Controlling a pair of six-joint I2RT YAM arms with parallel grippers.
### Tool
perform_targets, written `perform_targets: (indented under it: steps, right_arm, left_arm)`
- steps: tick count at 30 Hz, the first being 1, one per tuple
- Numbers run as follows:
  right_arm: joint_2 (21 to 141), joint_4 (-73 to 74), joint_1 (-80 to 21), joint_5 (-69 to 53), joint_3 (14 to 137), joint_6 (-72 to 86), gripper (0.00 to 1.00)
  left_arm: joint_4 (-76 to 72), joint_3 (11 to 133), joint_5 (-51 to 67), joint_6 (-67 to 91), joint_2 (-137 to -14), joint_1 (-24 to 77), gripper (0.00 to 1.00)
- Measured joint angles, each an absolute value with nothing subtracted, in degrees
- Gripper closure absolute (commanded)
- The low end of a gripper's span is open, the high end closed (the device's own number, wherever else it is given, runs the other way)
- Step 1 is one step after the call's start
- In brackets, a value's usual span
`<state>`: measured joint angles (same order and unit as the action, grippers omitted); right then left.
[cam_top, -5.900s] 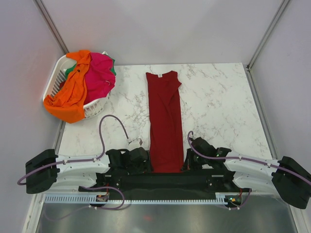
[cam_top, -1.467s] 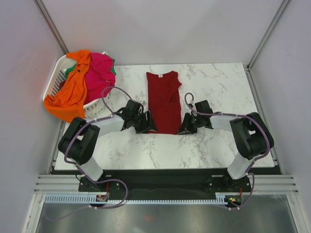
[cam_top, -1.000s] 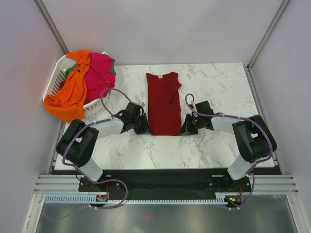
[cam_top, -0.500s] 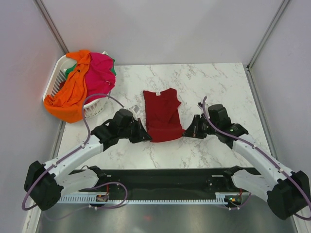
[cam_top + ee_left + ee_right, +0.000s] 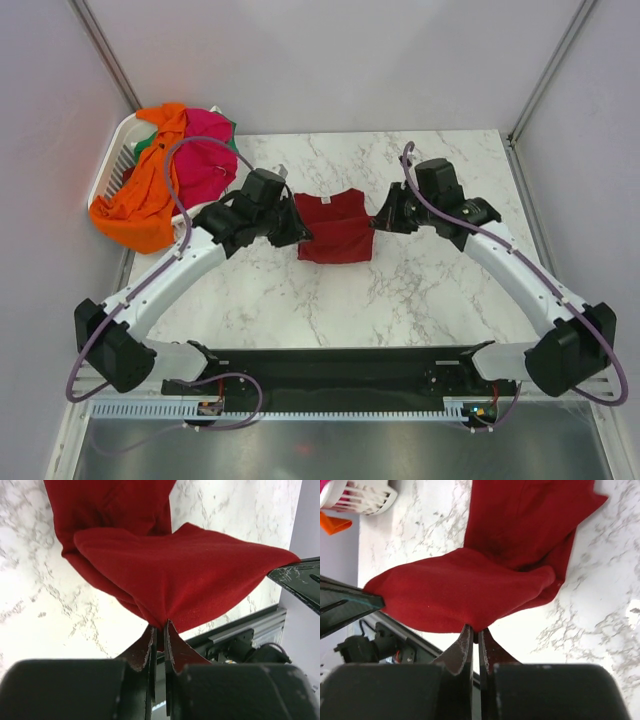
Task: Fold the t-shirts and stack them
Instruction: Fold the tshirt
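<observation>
Both jaw pairs pinch the hem corners of the soft dark red cotton t-shirt (image 5: 335,228): left gripper (image 5: 160,626) and right gripper (image 5: 475,630) hold it doubled over, mid marbled table (image 5: 450,270). Its folding seems partway. The orange t-shirt (image 5: 140,205) and hot pink t-shirt (image 5: 205,155) wait crumpled in the white slatted plastic basket (image 5: 110,170).

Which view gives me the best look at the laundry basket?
The top external view: the white basket sits at the far left, heaped with an orange shirt and a pink shirt. The right wrist view catches only a corner of it at the frame's top left, past the red shirt. The left wrist view misses it.
</observation>
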<state>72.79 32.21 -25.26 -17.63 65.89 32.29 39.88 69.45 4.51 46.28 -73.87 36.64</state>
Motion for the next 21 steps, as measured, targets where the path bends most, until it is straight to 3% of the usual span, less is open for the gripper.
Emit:
perform_targets:
  steps: [10, 15, 16, 17, 19, 21]
  right_arm:
    - [88.2, 33.8, -22.3, -16.0, 78.6, 28.6, 1.00]
    - [97.6, 34.3, -20.7, -16.2, 87.1, 28.0, 0.97]
    - [100.5, 34.1, -20.2, -16.1, 89.8, 28.0, 0.60]
    - [103.7, 33.8, -19.7, -15.9, 92.7, 28.2, 0.35]
    - [113.9, 34.3, -18.5, -15.6, 103.5, 27.7, 0.12]
    - [122.2, 36.0, -17.1, -15.1, 113.3, 27.9, 0.08]
  left_arm:
    - [43.6, 82.0, 3.2, 42.1, -86.9, 32.3, 0.88]
    - [44.1, 88.9, 3.7, 39.9, -95.5, 28.5, 0.77]
    - [44.5, 91.4, 4.1, 39.2, -98.6, 27.3, 0.73]
    - [44.9, 95.0, 4.6, 38.6, -102.1, 26.0, 0.43]
    - [45.1, 103.6, 6.1, 36.8, -110.9, 23.1, 0.00]
    - [45.2, 112.1, 7.8, 35.9, -119.7, 20.3, 0.00]
